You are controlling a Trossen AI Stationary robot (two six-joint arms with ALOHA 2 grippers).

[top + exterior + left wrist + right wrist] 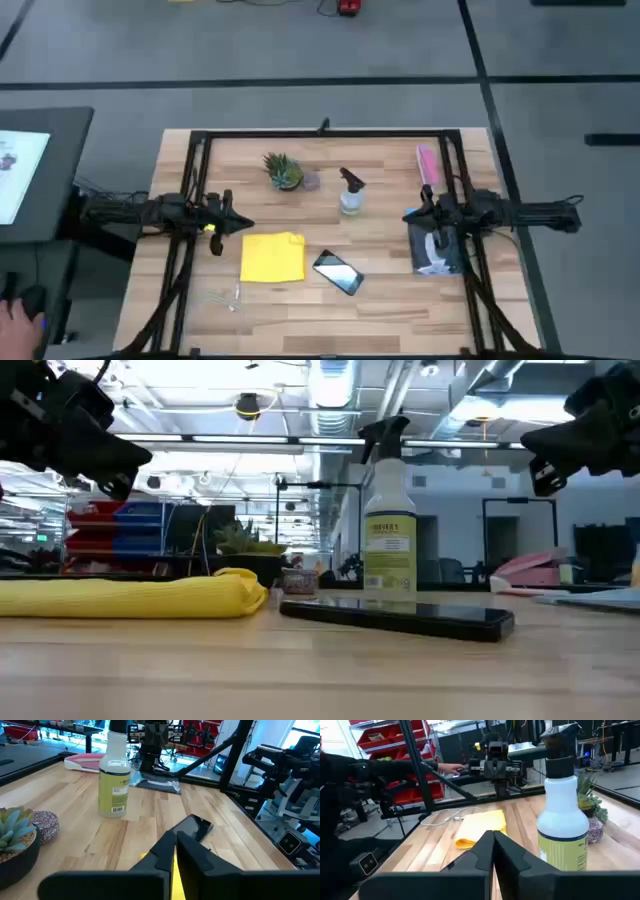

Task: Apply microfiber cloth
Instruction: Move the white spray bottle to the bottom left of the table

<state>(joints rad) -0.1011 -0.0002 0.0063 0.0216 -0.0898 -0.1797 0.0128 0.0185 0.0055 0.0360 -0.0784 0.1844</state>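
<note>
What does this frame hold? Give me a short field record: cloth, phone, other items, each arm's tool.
cloth: microfiber cloth, yellow, lying folded flat on the table, untouched
phone: black smartphone flat beside the cloth, on the right arm's side
other items: spray bottle, potted plant, pink packet, grey packet, small cable
left tool: shut, raised near the cloth's far left corner, holding nothing
right tool: shut, raised above the grey packet's end, holding nothing
task state: not yet begun
</note>
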